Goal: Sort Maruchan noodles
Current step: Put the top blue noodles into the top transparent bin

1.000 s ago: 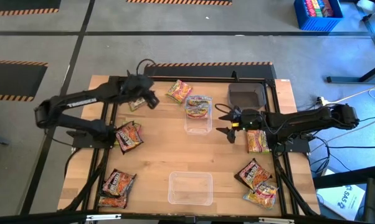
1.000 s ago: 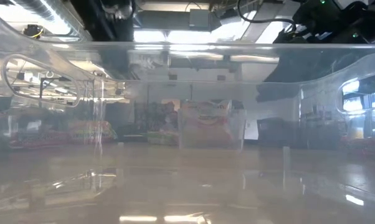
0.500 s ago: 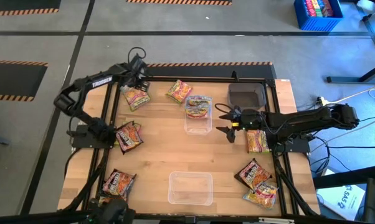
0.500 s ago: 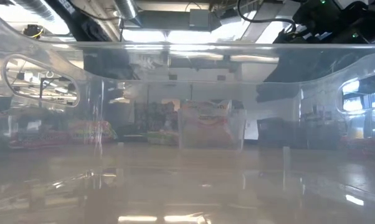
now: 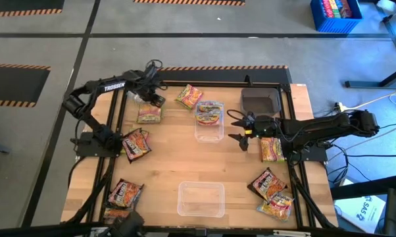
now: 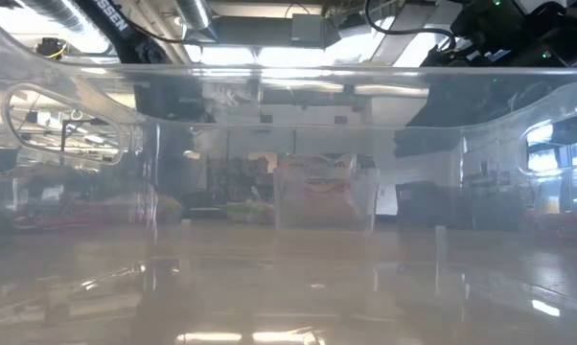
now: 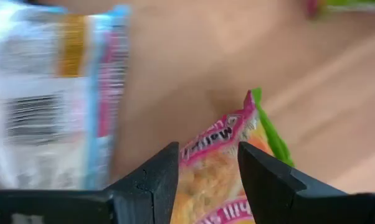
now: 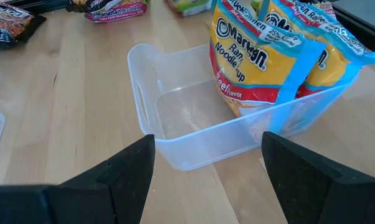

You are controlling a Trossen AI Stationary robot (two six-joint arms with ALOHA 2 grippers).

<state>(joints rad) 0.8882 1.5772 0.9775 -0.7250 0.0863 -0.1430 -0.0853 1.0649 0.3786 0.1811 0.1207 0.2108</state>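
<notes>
My left gripper [image 5: 156, 100] stands over the table's far left, pointing steeply down, shut on a yellow-green-pink Maruchan packet [image 5: 149, 114]. In the left wrist view this packet [image 7: 215, 180] fills the gap between the fingers, and a blurred pale packet with a barcode [image 7: 47, 112] shows beside it. My right gripper [image 5: 241, 131] waits open by a clear tub [image 5: 209, 125] that holds pale blue-orange packets [image 8: 262, 56], which stand on edge against its far wall. My left gripper pinches the packet between its two fingers [image 7: 162, 180], which come from above and slant down. A pink-edged corner [image 7: 234, 127] sticks out past the fingertips. Whether the packet's lower part rests on the table, I cannot tell.
Maroon packets lie at the left [image 5: 135, 143], near left [image 5: 124, 193] and near right [image 5: 267, 182]. Yellow-green ones lie at the far middle [image 5: 189, 97] and right [image 5: 272, 149]. An empty clear tub [image 5: 200, 199] stands near the front edge, a dark grey tray [image 5: 261, 101] at the far right.
My left arm has swung round: its gripper went toward the table's far edge, then came down and back toward the near edge, tipping to point more steeply down. The packet has gone along with it and turned about. The gap between the fingers looks unchanged.
</notes>
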